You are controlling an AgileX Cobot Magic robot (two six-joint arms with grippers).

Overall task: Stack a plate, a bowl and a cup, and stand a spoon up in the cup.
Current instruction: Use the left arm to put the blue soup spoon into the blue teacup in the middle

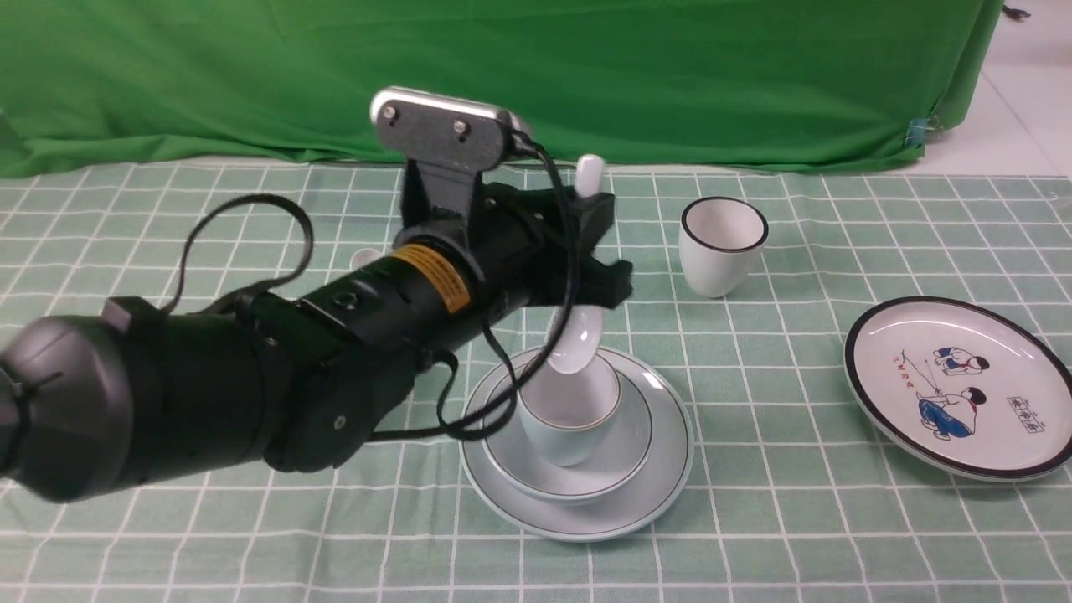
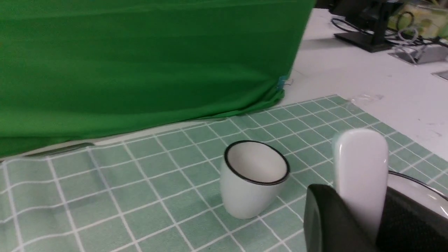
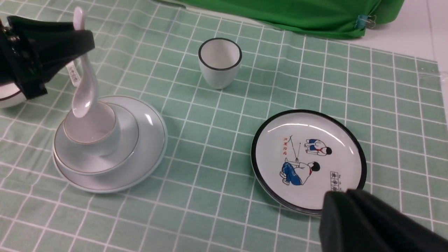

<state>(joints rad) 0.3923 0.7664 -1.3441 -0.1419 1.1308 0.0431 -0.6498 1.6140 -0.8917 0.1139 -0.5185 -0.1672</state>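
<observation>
front view: my plate [image 1: 674, 469] lies lowest, widest, as the base; the bowl [image 1: 624, 469] nests in it, and the cup [image 1: 563, 440] stands upright in that, mouth open to receive. my left jaws are clamped on the spoon [image 1: 576, 339] mid-handle, bowl end down over the cup, so a lowering should suffice. my right jaws are together, likely unneeded.
</observation>
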